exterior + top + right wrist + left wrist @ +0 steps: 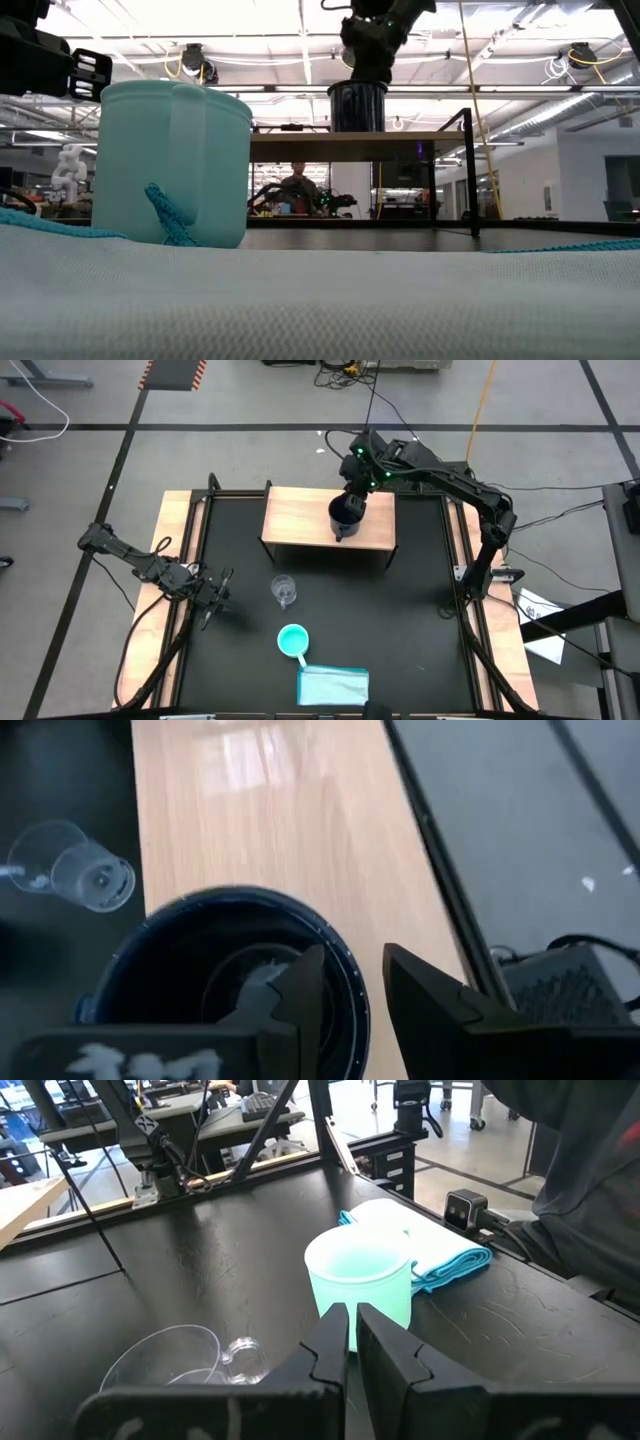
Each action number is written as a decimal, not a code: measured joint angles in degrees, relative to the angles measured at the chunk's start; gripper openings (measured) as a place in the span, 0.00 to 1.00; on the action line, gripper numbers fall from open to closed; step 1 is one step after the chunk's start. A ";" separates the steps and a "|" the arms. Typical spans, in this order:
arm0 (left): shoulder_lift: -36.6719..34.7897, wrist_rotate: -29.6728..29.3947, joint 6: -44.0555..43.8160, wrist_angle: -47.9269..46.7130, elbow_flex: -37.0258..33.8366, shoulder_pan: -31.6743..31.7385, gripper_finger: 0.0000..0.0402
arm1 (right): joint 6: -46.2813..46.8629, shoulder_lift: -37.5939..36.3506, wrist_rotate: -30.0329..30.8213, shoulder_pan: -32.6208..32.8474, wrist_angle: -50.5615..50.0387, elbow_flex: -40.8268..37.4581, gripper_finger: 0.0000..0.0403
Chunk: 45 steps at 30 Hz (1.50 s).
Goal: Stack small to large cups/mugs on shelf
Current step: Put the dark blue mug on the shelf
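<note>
The large dark navy mug (346, 515) stands upright on its base on the light-wood shelf (300, 520), also seen in the low view (357, 105). My right gripper (354, 488) is above it, open, with one finger inside the mug and one outside (355, 985). The small clear glass cup (283, 591) and the turquoise mug (292, 641) stand on the black table. My left gripper (215, 600) is shut and empty near the table's left edge, low over the table, pointing toward both cups (350, 1340). My right gripper comes from above, pointing down, astride the navy mug's rim (348, 970), one finger inside and one outside. A strip of shelf wood shows between the outer finger (420, 995) and the wall. Whether the inner finger (300, 990) touches the wall, I cannot tell.
A folded light blue cloth (333, 685) lies at the table's near edge, right of the turquoise mug, and fills the low view's foreground (320, 300). Bare shelf top lies left of the navy mug (295, 515). A person (293, 180) is in the room behind.
</note>
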 joint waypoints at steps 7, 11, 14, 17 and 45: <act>-0.02 0.00 -0.24 0.65 -0.02 0.00 0.07 | 0.53 -5.01 1.32 0.41 -0.21 0.01 0.24; -0.02 -0.02 -0.24 0.70 -0.02 0.00 0.07 | 0.11 -8.71 1.18 2.22 -4.49 0.02 0.21; -0.02 -0.02 -0.04 0.68 -0.02 0.00 0.07 | -0.34 -11.83 1.05 4.33 -7.45 -1.06 0.10; -0.01 -0.12 -0.02 0.69 -0.01 0.00 0.07 | 0.66 -15.90 1.16 6.77 -5.54 -5.70 0.02; -0.02 -6.01 1.27 6.07 -0.02 0.00 0.07 | 13.45 -62.08 3.95 23.82 44.77 -75.03 0.00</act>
